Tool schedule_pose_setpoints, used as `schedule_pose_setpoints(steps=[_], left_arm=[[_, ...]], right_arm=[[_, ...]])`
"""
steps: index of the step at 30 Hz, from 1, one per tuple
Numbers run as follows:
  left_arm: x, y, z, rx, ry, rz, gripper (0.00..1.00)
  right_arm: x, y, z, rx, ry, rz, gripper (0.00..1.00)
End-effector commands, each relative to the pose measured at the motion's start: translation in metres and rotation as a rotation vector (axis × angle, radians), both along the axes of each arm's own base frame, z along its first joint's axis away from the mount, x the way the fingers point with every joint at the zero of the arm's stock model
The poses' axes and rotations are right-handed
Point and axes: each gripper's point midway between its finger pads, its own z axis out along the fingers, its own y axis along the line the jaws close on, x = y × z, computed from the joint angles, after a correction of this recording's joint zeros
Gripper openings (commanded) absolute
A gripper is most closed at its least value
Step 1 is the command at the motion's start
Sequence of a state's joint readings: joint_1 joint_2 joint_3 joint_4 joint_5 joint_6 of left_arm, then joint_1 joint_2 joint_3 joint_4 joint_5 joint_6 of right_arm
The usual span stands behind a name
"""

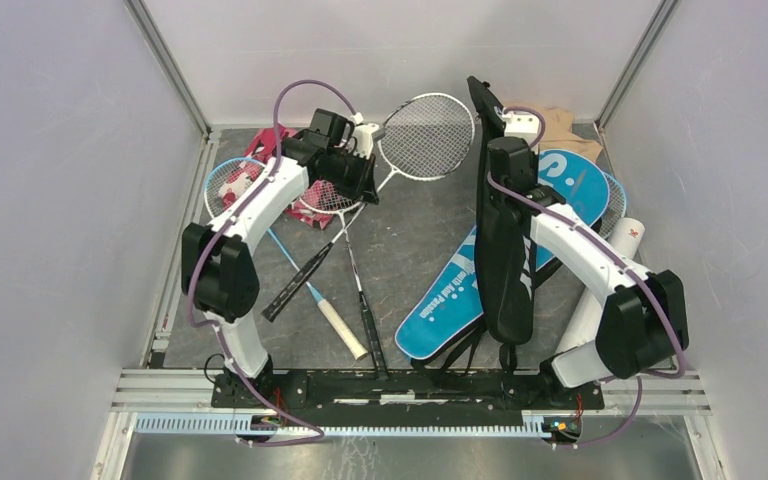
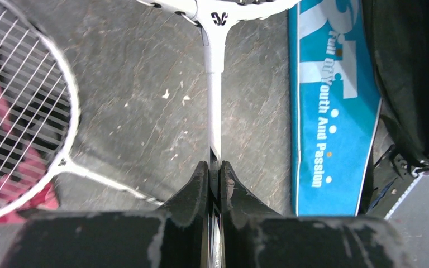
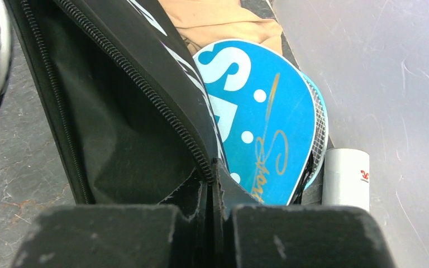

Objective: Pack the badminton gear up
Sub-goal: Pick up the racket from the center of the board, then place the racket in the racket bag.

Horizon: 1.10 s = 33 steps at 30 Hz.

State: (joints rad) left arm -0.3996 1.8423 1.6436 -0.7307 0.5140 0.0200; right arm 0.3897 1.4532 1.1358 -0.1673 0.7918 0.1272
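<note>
My left gripper (image 2: 214,167) is shut on the thin shaft of a white racket (image 2: 214,95), just below its throat. In the top view this racket's head (image 1: 425,135) lies at the back centre, with the left gripper (image 1: 357,178) beside it. My right gripper (image 3: 213,170) is shut on the zipper edge of the black cover (image 3: 117,123), holding its mouth open and lifted (image 1: 505,260). Under it lies the blue cover (image 1: 450,300). A white tube (image 1: 628,240) lies at the right.
Two more rackets lie side by side at left centre: a blue-framed one (image 1: 222,180) and one with a black handle (image 1: 370,340). A pink camouflage cloth (image 1: 260,180) lies under the left arm. A beige cloth (image 1: 560,125) sits back right. Another racket head (image 3: 319,128) peeks from under the blue cover.
</note>
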Motion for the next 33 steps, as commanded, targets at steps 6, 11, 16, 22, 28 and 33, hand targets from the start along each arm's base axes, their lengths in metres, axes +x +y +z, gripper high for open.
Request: schedule_pose_setpoints(steps=[6, 11, 16, 22, 28, 33], left_arm=[[-0.04, 0.033, 0.032, 0.154, -0.102, -0.066, 0.02], [-0.066, 0.021, 0.037, 0.159, -0.127, -0.137, 0.02], [-0.08, 0.008, 0.037, 0.17, -0.129, -0.177, 0.02], [-0.085, -0.008, 0.022, 0.231, -0.121, -0.204, 0.02], [-0.082, -0.034, 0.02, 0.238, -0.128, -0.232, 0.02], [-0.074, -0.068, 0.018, 0.231, -0.119, -0.227, 0.02]], right_arm=[[0.017, -0.001, 0.019, 0.031, -0.058, -0.069, 0.0], [0.02, 0.001, 0.012, 0.031, -0.041, -0.066, 0.0], [0.021, 0.003, 0.008, 0.033, -0.029, -0.059, 0.0], [0.021, 0.004, 0.008, 0.037, -0.027, -0.051, 0.0], [0.02, 0.011, 0.001, 0.054, -0.011, -0.022, 0.0], [0.018, 0.018, -0.006, 0.074, 0.001, 0.008, 0.0]])
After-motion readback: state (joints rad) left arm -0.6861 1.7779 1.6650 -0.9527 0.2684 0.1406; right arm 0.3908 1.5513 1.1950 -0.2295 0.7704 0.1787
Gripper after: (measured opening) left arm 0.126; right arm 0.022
